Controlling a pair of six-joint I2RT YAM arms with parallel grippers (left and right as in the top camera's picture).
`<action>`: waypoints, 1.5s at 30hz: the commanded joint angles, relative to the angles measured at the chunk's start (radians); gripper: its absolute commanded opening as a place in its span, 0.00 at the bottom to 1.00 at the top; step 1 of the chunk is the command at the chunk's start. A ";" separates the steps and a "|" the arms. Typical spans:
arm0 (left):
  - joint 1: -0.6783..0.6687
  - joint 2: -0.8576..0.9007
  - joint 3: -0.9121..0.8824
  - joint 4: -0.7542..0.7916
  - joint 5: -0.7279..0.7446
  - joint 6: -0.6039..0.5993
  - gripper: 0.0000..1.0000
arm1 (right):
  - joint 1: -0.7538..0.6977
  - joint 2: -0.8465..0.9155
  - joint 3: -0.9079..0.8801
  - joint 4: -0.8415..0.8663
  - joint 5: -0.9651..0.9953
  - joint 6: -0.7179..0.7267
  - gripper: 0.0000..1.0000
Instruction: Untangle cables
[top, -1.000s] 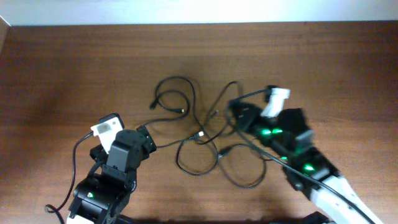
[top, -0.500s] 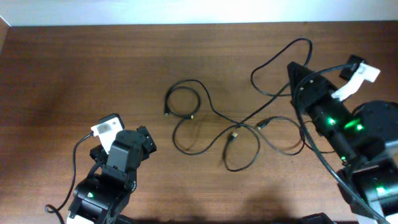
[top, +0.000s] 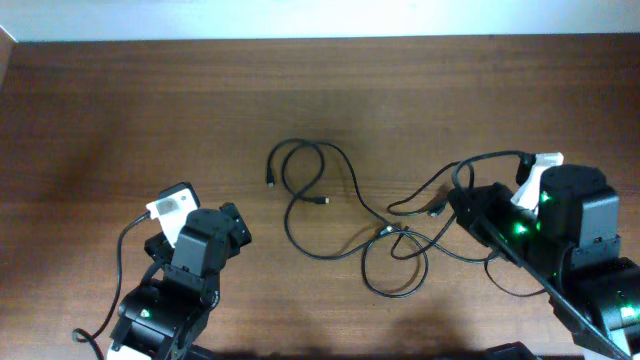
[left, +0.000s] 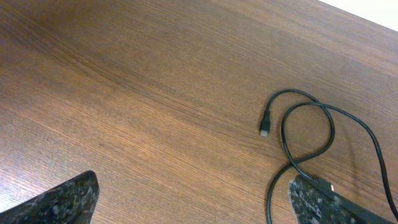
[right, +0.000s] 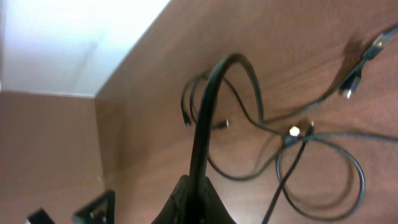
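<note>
Cables (top: 385, 232) lie loosely tangled on table (top: 150, 110), right of centre. My right gripper (right: 198, 202) is clamped on one cable (right: 208, 106), which arches up from the jaws. My left gripper (left: 194, 186) is spread apart and empty, with a plug (left: 265, 127) lying ahead of it.

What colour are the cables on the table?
Black, with small silvery plug tips. The overhead view shows the cables best.
</note>
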 joint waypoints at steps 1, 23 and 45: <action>-0.002 -0.003 0.003 0.000 -0.010 0.012 0.99 | -0.005 -0.005 0.015 -0.053 -0.111 -0.053 0.04; -0.002 -0.003 0.003 0.000 -0.010 0.012 0.99 | -0.005 -0.005 0.006 -0.292 -0.386 -0.645 0.04; -0.002 -0.003 0.003 0.000 -0.010 0.012 0.99 | -0.005 0.354 0.005 -0.080 -0.433 -0.564 0.04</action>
